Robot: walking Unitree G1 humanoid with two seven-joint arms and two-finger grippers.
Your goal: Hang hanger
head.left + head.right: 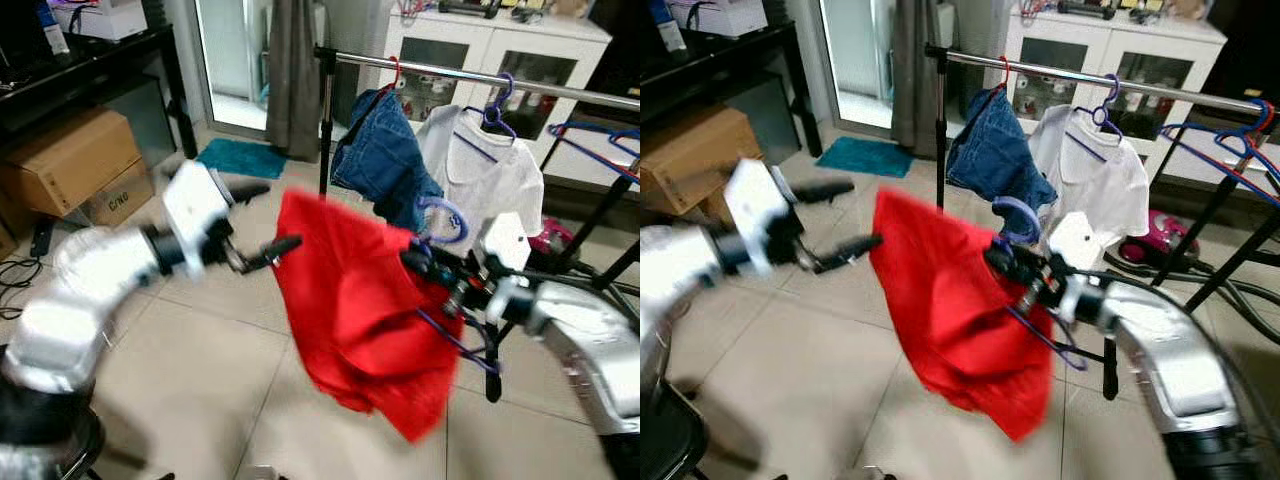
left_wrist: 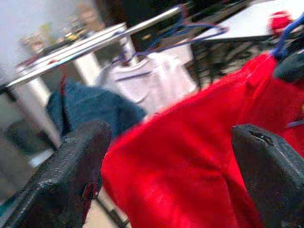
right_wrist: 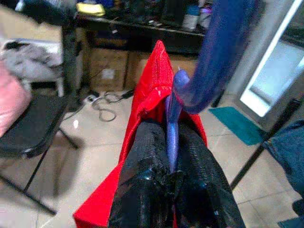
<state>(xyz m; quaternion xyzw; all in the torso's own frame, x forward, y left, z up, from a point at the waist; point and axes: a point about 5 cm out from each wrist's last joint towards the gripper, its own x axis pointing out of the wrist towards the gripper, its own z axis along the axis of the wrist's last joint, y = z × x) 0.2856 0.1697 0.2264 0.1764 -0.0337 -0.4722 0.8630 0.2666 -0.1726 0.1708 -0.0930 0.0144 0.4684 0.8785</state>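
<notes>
From the head views, the hanging is not yet done: the purple hanger [image 1: 452, 300] with the red cloth [image 1: 360, 300] draped on it is carried below and in front of the rail [image 1: 480, 78], its hook near the jeans [image 1: 380, 155]. The jeans and a white shirt [image 1: 485, 170] already hang there. The right gripper [image 1: 425, 262] pinches the hanger's neck; the left gripper [image 1: 262, 220] hovers beside the cloth, fingers spread. A cardboard box [image 1: 70, 160] sits by the wall, closed, contents hidden.

The left wrist view shows the spread fingers [image 2: 71, 175] empty before the cloth.

The right wrist view shows fingers pressed together on the hanger's stem. Lifting the hook over the rail remains.
</notes>
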